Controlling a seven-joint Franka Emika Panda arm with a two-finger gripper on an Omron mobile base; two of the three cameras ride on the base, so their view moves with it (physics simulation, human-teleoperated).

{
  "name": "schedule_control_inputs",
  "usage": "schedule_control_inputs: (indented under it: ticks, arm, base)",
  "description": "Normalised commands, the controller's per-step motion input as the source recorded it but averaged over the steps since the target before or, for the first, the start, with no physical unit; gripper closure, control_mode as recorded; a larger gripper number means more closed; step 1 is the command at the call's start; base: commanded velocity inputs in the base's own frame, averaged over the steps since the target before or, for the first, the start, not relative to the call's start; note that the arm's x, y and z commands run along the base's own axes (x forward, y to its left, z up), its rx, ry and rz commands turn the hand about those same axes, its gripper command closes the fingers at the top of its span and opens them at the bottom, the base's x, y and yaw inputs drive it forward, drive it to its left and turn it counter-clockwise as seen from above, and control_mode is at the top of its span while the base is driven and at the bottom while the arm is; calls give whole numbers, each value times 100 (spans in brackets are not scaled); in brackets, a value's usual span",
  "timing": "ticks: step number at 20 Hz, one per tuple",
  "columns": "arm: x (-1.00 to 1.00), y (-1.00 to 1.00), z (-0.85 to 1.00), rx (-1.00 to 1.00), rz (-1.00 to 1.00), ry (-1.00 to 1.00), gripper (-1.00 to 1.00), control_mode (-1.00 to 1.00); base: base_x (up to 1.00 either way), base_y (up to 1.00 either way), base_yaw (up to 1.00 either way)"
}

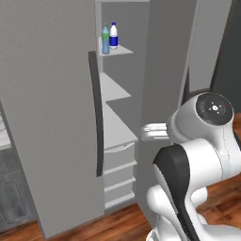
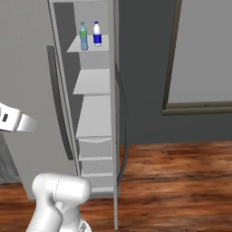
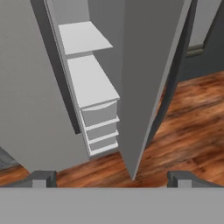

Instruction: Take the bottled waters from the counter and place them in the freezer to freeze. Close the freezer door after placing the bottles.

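- Both bottled waters stand upright on the top shelf of the freezer (image 1: 117, 49), at about 12 o'clock in the base views: the teal-green bottle (image 1: 105, 39) just beside the clear bottle (image 1: 113, 36), whose blue label is too small to read
- The freezer door (image 3: 148, 83) stands ajar; it looks a stiff, light-swinging panel, best pushed on its flat face or taken by its dark bar handle (image 2: 122, 131)
- The gripper (image 3: 111, 178) has its jaws spread wide and holds nothing

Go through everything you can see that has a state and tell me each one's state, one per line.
Clear bottle: upright on the top freezer shelf, blue cap on.
Teal bottle: upright beside it, green cap on.
Freezer door: open, not yet closed.
Other door: closed.
White drawers: pushed in.
Gripper: open, holding nothing, facing the freezer.
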Motion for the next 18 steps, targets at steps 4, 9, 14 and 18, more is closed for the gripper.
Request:
schedule_control_inputs:
  ticks: [4, 9, 14, 18]
  arm:
    - [0, 0, 0, 0, 0, 0, -100, 100]
    - [0, 0, 0, 0, 0, 0, -100, 100]
    - [0, 0, 0, 0, 0, 0, -100, 100]
    - [0, 0, 0, 0, 0, 0, -100, 100]
  base:
    - [-4, -48, 2]
    - [0, -52, 6]
    - [0, -70, 7]
    - [-47, -41, 12]
